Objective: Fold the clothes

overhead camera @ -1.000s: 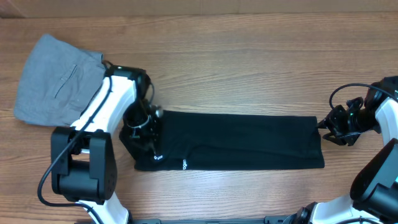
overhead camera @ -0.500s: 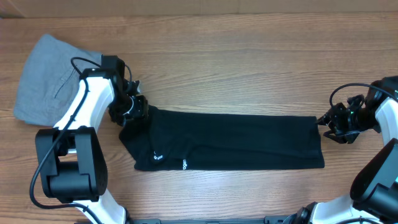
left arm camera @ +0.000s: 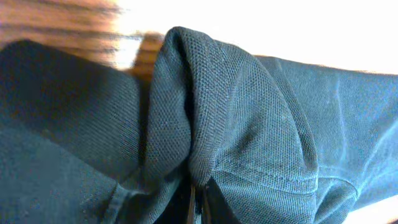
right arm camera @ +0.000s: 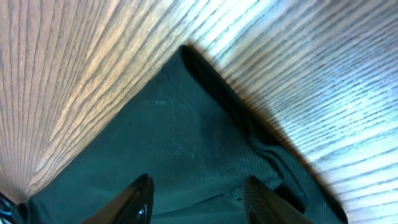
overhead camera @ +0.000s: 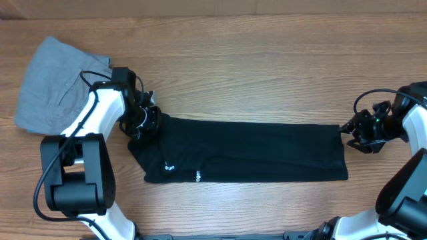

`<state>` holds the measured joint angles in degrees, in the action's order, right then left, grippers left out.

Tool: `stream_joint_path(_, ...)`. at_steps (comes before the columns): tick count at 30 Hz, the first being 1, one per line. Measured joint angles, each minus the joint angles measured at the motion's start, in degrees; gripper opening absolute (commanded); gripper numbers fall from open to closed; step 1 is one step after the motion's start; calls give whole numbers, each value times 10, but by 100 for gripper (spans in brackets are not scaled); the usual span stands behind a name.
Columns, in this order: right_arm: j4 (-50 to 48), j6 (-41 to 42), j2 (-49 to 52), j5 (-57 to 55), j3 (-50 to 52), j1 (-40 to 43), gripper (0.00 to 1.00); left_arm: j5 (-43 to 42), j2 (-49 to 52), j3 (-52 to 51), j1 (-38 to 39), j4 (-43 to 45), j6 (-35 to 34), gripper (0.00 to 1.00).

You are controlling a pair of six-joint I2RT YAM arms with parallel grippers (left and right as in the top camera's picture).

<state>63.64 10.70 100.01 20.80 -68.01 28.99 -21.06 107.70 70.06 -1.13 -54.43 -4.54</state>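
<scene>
I see the black garment [overhead camera: 253, 150] lying flat on the wooden table [overhead camera: 253, 67] as a long band that runs from left to right, a little below the middle of the overhead view. Two small white logo prints [overhead camera: 168, 168] sit near its lower left edge. My left gripper [overhead camera: 143, 123] is at the upper left corner of the garment, and its jaws are pressed together on the cloth. In the left wrist view a thick fold of the knitted fabric rises from between the fingertips [left arm camera: 198, 202], which are almost hidden under it, and a stitched hem runs across just beside them. The left end of the garment is pulled up into a narrow point toward this gripper, while the rest lies smooth. My right gripper [overhead camera: 348, 133] is at the opposite end, just beside the upper right corner of the garment. In the right wrist view its two fingers [right arm camera: 134, 199] stand apart, with the dark corner of the cloth between and in front of them, and I cannot tell if they touch the fabric. Light grey folded trousers [overhead camera: 50, 80] with a pocket seam lie at the far left of the table, behind the left arm and apart from the black garment
</scene>
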Motion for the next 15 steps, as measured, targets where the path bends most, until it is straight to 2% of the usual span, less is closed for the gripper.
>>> stream_joint_path(7,-26,0,0,0,0,0,52,18,0,0,-21,-57,0,4)
stream_joint_path(15,-98,0,0,-1,23,0,52,33,0,0,-70,-57,0,4)
